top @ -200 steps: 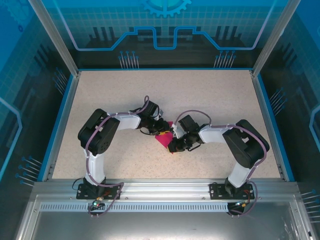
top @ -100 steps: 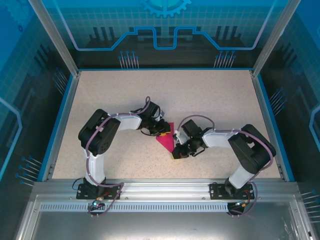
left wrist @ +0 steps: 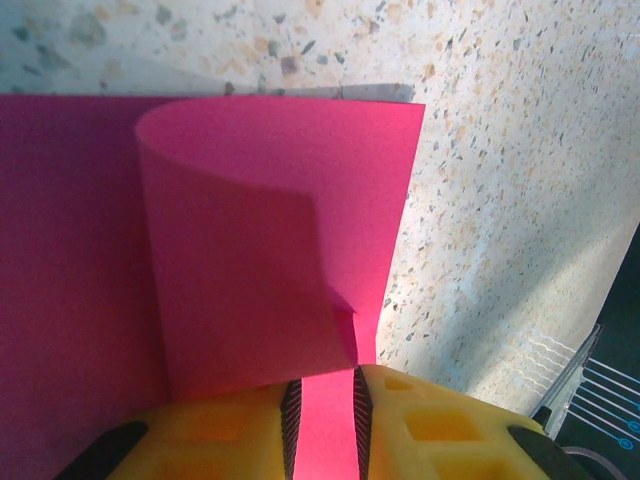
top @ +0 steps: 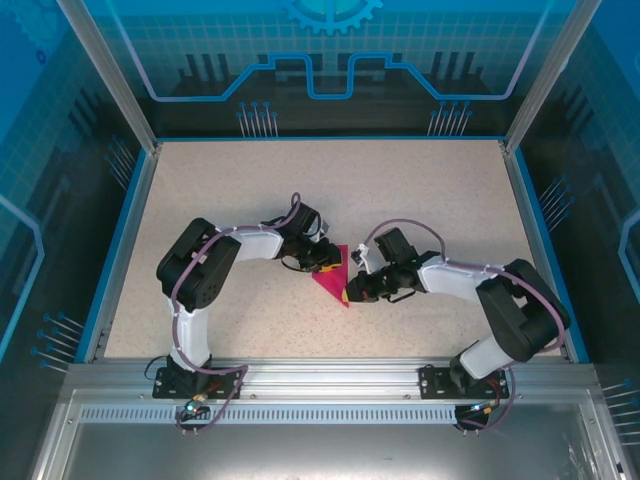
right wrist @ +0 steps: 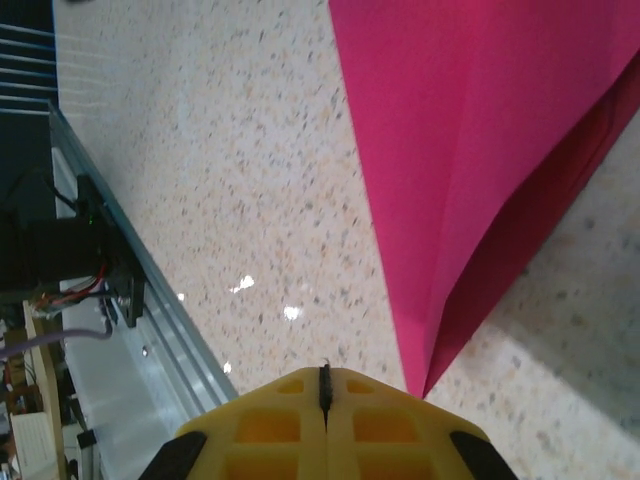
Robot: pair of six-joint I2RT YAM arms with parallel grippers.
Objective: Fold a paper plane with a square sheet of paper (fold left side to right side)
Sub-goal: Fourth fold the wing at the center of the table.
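A speckled beige tabletop (top: 420,190) edged in blue; translucent blue patterned panels (top: 330,50) behind; aluminium rail (top: 330,385) in front.

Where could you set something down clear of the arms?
Free: the far half of the table, up to the back wall, and the near strip between the bases. Crowded: the centre, where left gripper and right gripper meet at the pink paper.

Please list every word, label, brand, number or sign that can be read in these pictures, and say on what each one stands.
None can be read. The pink paper is plain, the right gripper carries no marking that can be seen, and the blue back panel bears a gear drawing and lines, no letters.
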